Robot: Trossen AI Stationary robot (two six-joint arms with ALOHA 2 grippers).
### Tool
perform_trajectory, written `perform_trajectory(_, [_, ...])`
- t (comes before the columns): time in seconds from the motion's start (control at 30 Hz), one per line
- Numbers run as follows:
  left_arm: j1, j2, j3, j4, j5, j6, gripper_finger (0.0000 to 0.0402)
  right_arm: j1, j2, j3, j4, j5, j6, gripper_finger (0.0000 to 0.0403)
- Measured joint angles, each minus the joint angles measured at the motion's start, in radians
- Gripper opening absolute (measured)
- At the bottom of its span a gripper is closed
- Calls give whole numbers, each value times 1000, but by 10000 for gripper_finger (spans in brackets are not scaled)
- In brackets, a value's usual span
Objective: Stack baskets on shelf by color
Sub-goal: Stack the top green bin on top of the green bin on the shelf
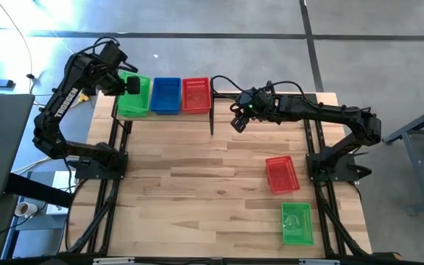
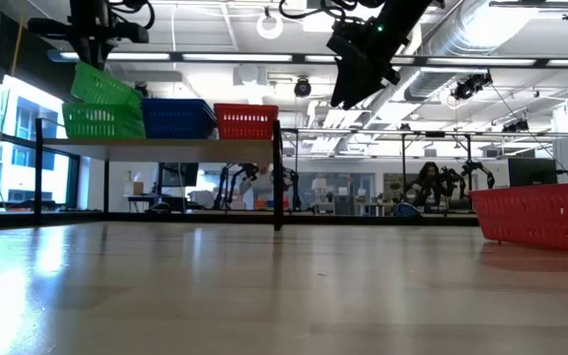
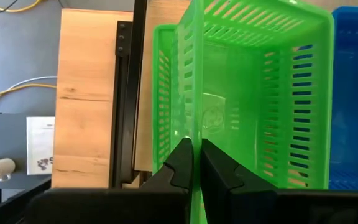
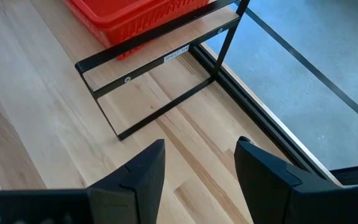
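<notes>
Left gripper clamped on a green basket's wall at the shelf's left end; right gripper hangs empty with its fingers apart.

The held green basket sits tilted on top of another green basket on the shelf, directly ahead of the left gripper, whose fingers pinch the wall nearest it. Its long axis runs away from the gripper, across the shelf's depth. Just beyond it along the shelf stand a blue basket and then a red basket, all lying parallel. The right gripper hovers above the table just off the shelf's right end, beside that red basket. Well behind it, near the right arm's base, lie a loose red basket and a loose green basket, both lengthwise toward the shelf.
</notes>
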Motion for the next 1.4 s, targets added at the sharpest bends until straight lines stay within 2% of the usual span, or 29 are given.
perform_trajectory(0.57, [8,6,-3,0,14,-19,4,0,0,0,0,0,-4,177])
perform_trajectory(1.07, [8,5,-126,52,10,-53,6,0,0,0,0,0,-4,177])
perform_trajectory(1.23, [7,5,-128,51,-62,-53,9,0,0,0,0,0,-6,177])
perform_trajectory(1.4, [8,5,-128,50,-111,-62,28,0,0,0,0,0,-6,177])
